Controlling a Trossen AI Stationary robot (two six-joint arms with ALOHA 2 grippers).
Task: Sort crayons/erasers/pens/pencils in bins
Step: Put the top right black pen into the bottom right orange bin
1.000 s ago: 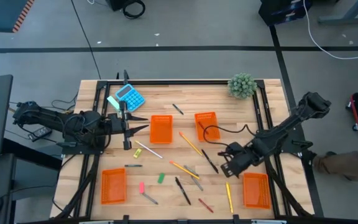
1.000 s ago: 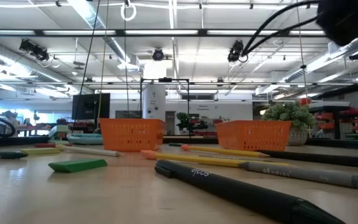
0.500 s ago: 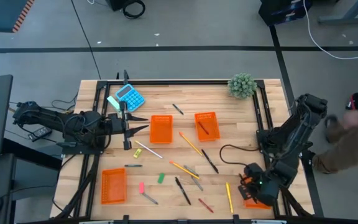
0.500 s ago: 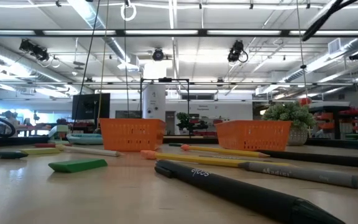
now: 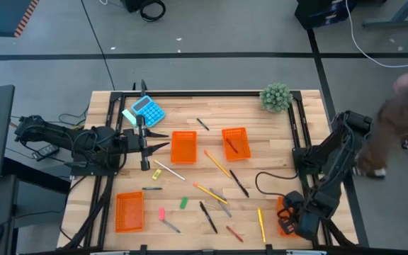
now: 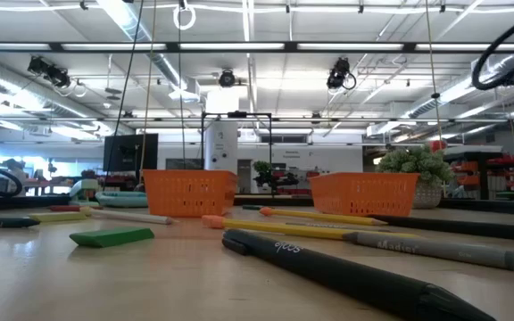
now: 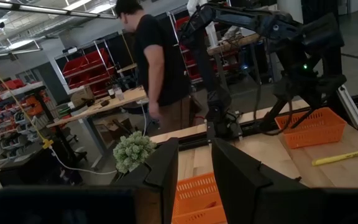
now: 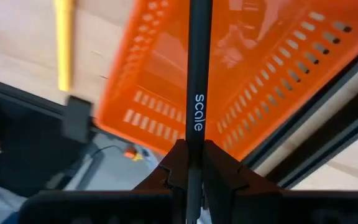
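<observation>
Parked at the table's left edge, near the blue calculator [image 5: 148, 110]: left gripper [image 5: 144, 139], fingers a little apart, empty, idle. Front left: one orange bin [image 5: 129, 211], nothing visible inside. Mid-table, two more bins side by side, the left one [image 5: 183, 146] apparently empty, the right one [image 5: 235, 143] with a short reddish stick inside. Scattered across the boards between them and the front edge: a pink eraser [image 5: 161, 212], a green eraser [image 5: 183, 202], a long yellow pencil [image 5: 217, 163], black pens such as one [image 5: 239, 183] toward the right, and a yellow pen [image 5: 261, 223] just left of the fourth bin [image 8: 241, 81]. Far right, at the front corner: right gripper [image 8: 190, 163], clamped on a black pen [image 8: 196, 74], poised over that fourth bin, the pen's shaft running across the orange floor in the right wrist view. Probable step in hand: dropping the pen into this bin. To do well: centre the pen over the bin floor, clear of the slotted walls and the table's black frame rail beside it; align the shaft with the bin's long side so neither end overhangs; lower close to the floor before release, to avoid a bounce or roll-out; open fully, then lift straight up. Risk: a tip catching in a slot or resting on the rim.
</observation>
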